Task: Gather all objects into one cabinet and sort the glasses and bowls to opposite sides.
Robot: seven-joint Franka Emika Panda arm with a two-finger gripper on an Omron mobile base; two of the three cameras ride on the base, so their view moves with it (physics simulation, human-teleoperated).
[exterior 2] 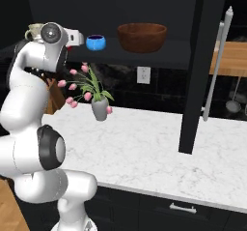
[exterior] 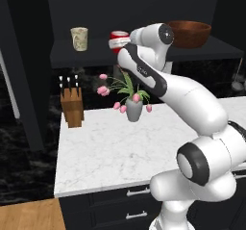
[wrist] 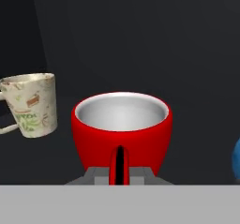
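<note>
Inside the black cabinet (exterior: 86,56), my gripper (wrist: 120,174) is shut on the handle of the red mug (wrist: 121,129), which stands upright with its white inside showing. The beige cup (wrist: 33,103) stands apart on the mug's left, and an edge of the blue bowl (wrist: 236,160) shows at its right. From the left base the beige cup (exterior: 79,38), the red mug (exterior: 117,40) and the wide brown bowl (exterior: 190,33) line the dark shelf. From the right base the blue bowl (exterior 2: 95,42) sits left of the brown bowl (exterior 2: 142,36). I cannot tell whether the mug rests on the shelf.
A grey vase of pink tulips (exterior: 133,109) and a wooden knife block (exterior: 72,106) stand on the white marble counter (exterior: 105,157) under the shelf. The open cabinet door (exterior 2: 195,80) with its pale bar handle (exterior 2: 219,65) juts out at the right. Black drawers (exterior: 129,200) run below.
</note>
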